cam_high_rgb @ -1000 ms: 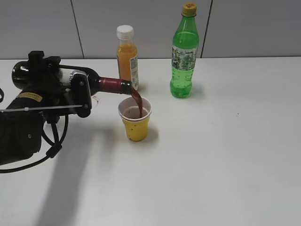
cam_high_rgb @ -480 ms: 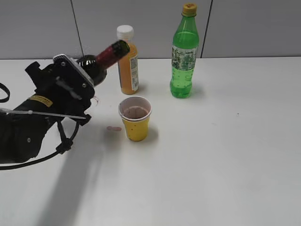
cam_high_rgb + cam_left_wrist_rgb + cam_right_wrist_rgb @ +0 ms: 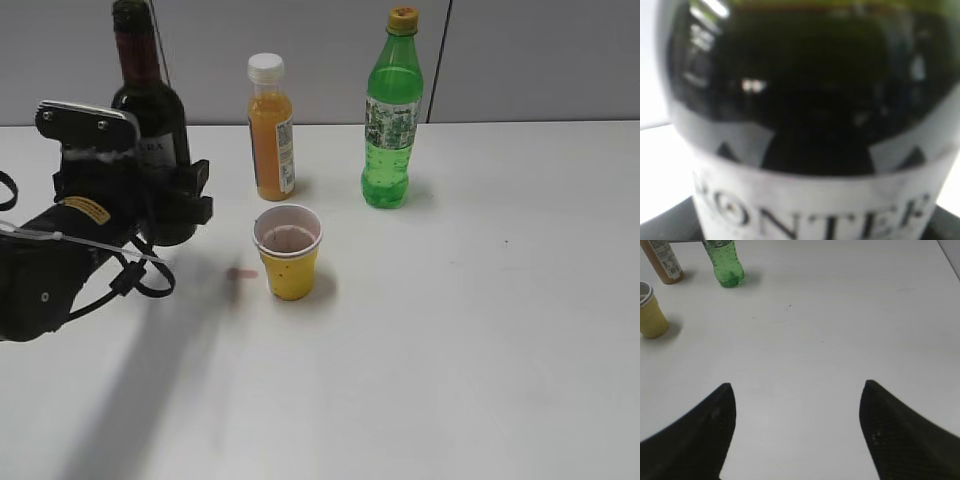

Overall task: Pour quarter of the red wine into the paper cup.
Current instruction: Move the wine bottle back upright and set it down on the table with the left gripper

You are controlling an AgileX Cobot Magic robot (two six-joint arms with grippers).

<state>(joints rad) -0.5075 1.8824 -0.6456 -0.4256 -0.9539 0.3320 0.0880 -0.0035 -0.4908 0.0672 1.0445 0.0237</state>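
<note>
The red wine [image 3: 150, 110], a dark bottle with a maroon foil neck and white label, stands upright at the left, held in my left gripper [image 3: 165, 200], which is shut around its body. The bottle fills the left wrist view [image 3: 805, 100], where the finger tips show at both lower corners. The yellow paper cup [image 3: 288, 252] stands right of the bottle with dark red wine inside; it also shows in the right wrist view [image 3: 651, 311]. My right gripper [image 3: 797, 405] is open and empty over bare table, far from both.
An orange juice bottle [image 3: 270, 128] with white cap stands behind the cup. A green soda bottle [image 3: 391, 112] stands further right. A small red spill mark [image 3: 240, 274] lies on the white table left of the cup.
The wine bottle has swung from lying level over the cup, pouring, back to upright at the left. The stream has stopped. A small red spot has appeared left of the cup.
</note>
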